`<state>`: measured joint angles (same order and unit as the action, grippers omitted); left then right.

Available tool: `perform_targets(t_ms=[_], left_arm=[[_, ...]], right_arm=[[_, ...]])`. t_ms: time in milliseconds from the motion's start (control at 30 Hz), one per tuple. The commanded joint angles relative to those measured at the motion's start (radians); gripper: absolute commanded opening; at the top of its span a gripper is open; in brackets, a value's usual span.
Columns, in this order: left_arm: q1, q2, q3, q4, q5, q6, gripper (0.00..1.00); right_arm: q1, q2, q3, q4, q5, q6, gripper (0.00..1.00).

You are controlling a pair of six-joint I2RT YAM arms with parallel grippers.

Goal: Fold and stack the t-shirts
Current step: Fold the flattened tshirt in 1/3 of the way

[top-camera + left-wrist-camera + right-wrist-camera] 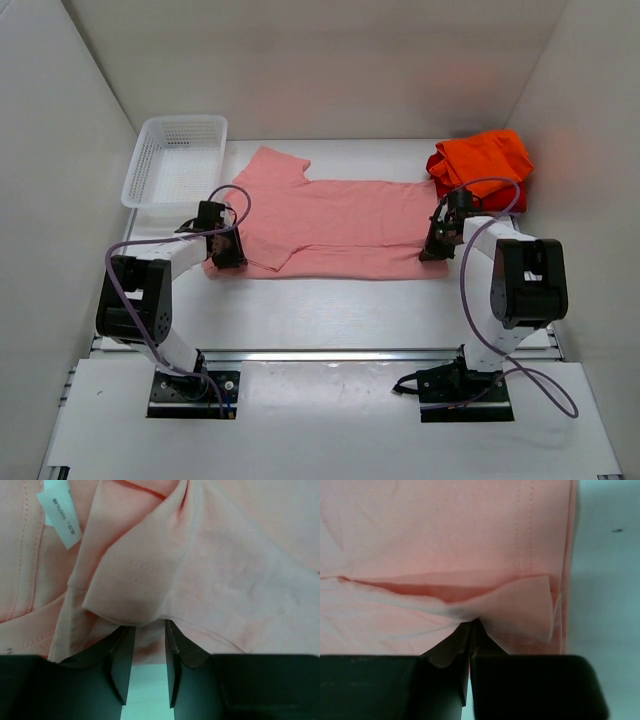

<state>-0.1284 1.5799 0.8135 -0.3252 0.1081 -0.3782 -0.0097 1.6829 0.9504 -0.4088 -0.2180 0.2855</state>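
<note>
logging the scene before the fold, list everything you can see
salmon-pink t-shirt: one, salmon pink, partly folded mid-table
label: one, white, on that shirt near the left pincer
orange t-shirt: one, bright orange, far right, on top
red t-shirt: one, red, under the orange one
basket: one, white mesh, far left
table: one, white
left arm, right arm: two, black and white, near edge
left pincer: black, open at the shirt's sleeve
right pincer: black, shut on the shirt's hem
</note>
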Motion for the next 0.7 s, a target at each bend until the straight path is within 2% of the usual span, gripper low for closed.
perform_targets(t_ms=[0, 200, 367, 467, 533, 667], left_arm=[[-0.030, 0.028, 0.036, -0.097, -0.065, 0.080, 0.39], [-0.073, 0.016, 0.065, -0.233, -0.062, 0.162, 0.34], [-0.131, -0.012, 0.070, -0.360, -0.042, 0.211, 0.24], [-0.154, -0.057, 0.050, -0.426, -0.018, 0.237, 0.13], [-0.149, -0.119, 0.032, -0.460, 0.028, 0.248, 0.01], [-0.163, -0.242, 0.045, -0.486, 0.018, 0.229, 0.03]], right_arm=[[-0.013, 0.028, 0.015, -0.039, 0.000, 0.006, 0.00], [-0.044, -0.029, -0.008, -0.218, -0.008, -0.009, 0.00], [-0.070, -0.104, -0.067, -0.298, -0.003, -0.048, 0.00], [-0.098, -0.160, -0.110, -0.350, -0.006, -0.083, 0.00], [-0.121, -0.211, -0.136, -0.404, -0.006, -0.107, 0.00], [-0.128, -0.288, -0.138, -0.429, 0.026, -0.111, 0.00]])
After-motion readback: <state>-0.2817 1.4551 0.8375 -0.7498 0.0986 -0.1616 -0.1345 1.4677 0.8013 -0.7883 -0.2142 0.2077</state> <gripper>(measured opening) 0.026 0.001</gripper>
